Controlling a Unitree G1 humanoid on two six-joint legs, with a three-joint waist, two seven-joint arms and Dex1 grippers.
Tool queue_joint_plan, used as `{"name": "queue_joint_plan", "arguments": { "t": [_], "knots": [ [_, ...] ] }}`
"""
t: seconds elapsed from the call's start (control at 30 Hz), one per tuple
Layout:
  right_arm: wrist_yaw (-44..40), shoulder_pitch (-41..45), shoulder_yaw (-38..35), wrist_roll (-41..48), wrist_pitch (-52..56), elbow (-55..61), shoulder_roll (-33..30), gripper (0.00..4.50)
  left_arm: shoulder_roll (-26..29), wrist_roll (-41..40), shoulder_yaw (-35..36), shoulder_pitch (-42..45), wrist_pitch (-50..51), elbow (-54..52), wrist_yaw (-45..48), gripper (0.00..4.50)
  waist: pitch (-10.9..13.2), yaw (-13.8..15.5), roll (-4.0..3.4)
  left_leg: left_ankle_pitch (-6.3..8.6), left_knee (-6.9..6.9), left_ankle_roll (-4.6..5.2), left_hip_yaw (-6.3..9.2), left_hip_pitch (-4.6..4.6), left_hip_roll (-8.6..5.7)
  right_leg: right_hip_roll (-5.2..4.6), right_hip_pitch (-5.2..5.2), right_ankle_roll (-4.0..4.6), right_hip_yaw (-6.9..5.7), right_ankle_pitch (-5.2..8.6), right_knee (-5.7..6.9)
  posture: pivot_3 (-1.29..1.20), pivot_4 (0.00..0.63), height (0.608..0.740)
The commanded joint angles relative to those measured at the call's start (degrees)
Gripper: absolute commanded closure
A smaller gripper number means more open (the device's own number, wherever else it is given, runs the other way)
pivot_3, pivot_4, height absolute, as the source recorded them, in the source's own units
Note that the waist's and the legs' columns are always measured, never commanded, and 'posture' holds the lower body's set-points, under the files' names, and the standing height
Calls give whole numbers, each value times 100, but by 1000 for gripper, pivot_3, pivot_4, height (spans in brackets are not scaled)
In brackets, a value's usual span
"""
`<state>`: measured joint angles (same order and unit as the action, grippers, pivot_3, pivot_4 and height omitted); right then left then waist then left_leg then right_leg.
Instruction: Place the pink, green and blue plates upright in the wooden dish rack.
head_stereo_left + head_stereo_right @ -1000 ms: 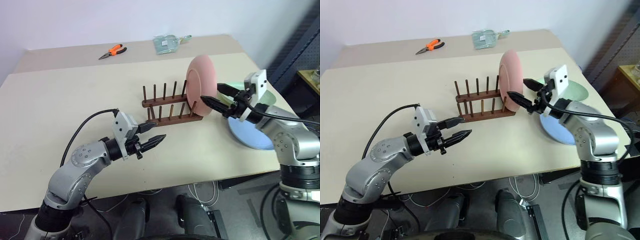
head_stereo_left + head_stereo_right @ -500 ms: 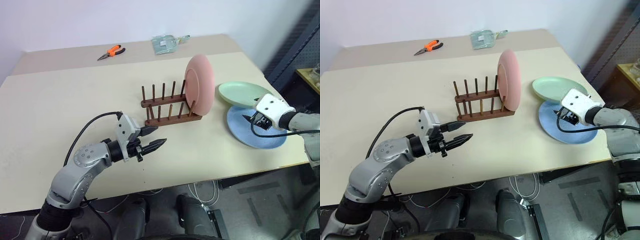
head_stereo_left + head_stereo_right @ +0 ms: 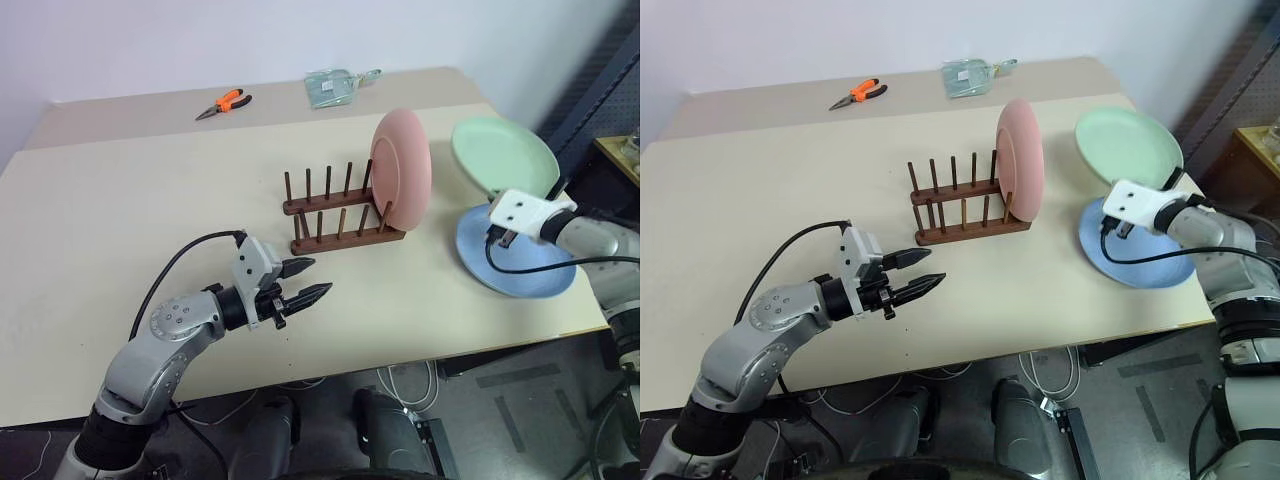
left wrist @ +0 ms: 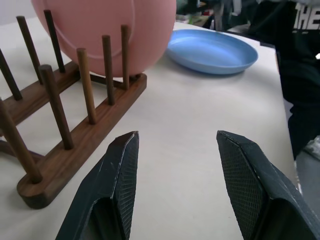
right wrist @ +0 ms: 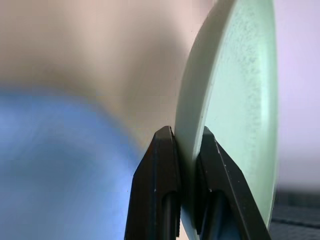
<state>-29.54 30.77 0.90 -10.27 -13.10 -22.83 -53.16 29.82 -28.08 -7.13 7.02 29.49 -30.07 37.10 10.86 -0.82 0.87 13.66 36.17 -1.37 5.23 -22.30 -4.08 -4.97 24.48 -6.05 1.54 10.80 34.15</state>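
- Our right tool (image 5: 186, 192) is clamped on the rim of the green plate (image 3: 503, 155), which it holds tilted in the air above the far edge of the blue plate (image 3: 515, 255). The pinch takes only a narrow strip of rim, so we judge the plate could pivot or slip out between the fingers once the arm swings toward the wooden dish rack (image 3: 340, 212).
- The pink plate (image 3: 402, 168) stands upright in the rack's end slot nearest that arm. We see the green plate having to pass around or over it to reach a free slot; a low or hurried path could knock the pink plate over or push the rack along the counter (image 3: 150, 210).
- The free pegs stand close together. If the green plate arrives tilted, its edge may land on peg tops instead of dropping between them, and it could then topple when released.
- Our left tool (image 4: 175, 180) hovers with its fingers apart and empty, just short of the rack's near end. It does not steady the rack, so any sideways push from the plate would go unopposed; if it closes in, it may also crowd the slots we need.
- The blue plate lies flat near the counter's right edge, where a careless arm sweep might drag it off.
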Motion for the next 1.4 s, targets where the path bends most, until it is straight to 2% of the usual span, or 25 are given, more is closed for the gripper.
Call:
{"name": "queue_joint_plan", "arguments": {
  "t": [0.03,0.13,0.2,0.23,0.3,0.4,0.43,0.6,0.83,1.07,1.2,1.27,1.3,1.4],
  "knots": [
    [-51,269,-1311,2380,1418,1822,683,4480,7,72,330,-20,-259,-3,-39,1951,1,-28,1,0,0,0,1,0,3,2,0,0,0,0,1,0,150,739],
    [251,314,-2209,5286,3275,3316,1340,4480,27,188,471,-23,-456,254,-3,1951,2,3,-4,0,-1,1,9,3,9,9,0,-15,2,-9,6,0,150,739],
    [742,152,-2411,7502,4041,4269,1718,4480,56,226,566,-12,-556,440,55,1951,1,45,-1,1,0,3,21,-2,8,9,-2,-15,-3,-8,2,0,150,739],
    [1035,95,-2393,8257,4261,4618,1888,4480,71,229,600,-16,-590,488,88,1951,1,43,-1,2,0,4,38,-7,6,8,-3,-15,-7,-7,-1,0,150,739],
    [1539,2,-2235,9068,4475,5050,2130,4480,81,233,632,-23,-615,522,118,1951,1,24,-1,5,1,9,54,-8,3,4,-4,-2,-8,2,-3,0,150,739],
    [2252,-216,-1694,9568,4607,5529,2565,4480,66,234,658,-42,-610,493,135,1951,0,21,-3,5,5,9,51,-7,1,0,-4,-1,-9,2,-2,0,150,739],
    [2428,-283,-1518,9562,4627,5618,2696,4480,59,234,664,-52,-609,471,132,1951,0,18,-4,5,5,9,50,-6,1,-1,-3,-1,-8,2,-2,0,150,739],
    [2850,-462,-763,8451,4696,5508,3033,4480,-9,221,662,-110,-576,361,83,1951,0,16,-6,5,3,8,46,-6,0,0,3,-1,-8,2,1,0,150,739],
    [2604,-454,-424,7546,4940,5174,2842,4480,-93,204,628,-150,-525,255,35,1951,0,16,-6,5,3,8,45,-7,-1,1,4,-1,-9,2,0,0,150,739],
    [2284,-286,-348,7054,5334,4787,2718,4480,-147,226,560,-102,-511,255,8,1951,0,11,-6,5,1,8,44,-7,0,2,4,-1,-9,2,1,0,150,739],
    [1968,-112,-234,6440,5265,4770,2591,2952,-171,232,534,-100,-510,246,6,1951,0,11,-6,5,2,8,42,-7,0,2,4,-2,-9,2,0,0,150,739],
    [1673,3,-129,5960,5098,4841,2421,1823,-186,231,529,-101,-498,237,5,1951,0,11,-6,5,2,8,42,-7,0,3,4,-2,-10,2,0,0,150,739],
    [1507,48,-84,5742,5011,4889,2317,1409,-188,234,525,-103,-495,234,7,1951,0,11,-6,5,2,8,41,-7,0,2,4,-3,-10,2,0,0,150,739],
    [774,175,-286,5511,4903,5133,1697,1409,-186,226,514,-112,-485,225,24,1951,0,27,-5,5,4,8,18,-9,-1,0,4,-4,-11,3,-1,0,150,739]
  ]
}}
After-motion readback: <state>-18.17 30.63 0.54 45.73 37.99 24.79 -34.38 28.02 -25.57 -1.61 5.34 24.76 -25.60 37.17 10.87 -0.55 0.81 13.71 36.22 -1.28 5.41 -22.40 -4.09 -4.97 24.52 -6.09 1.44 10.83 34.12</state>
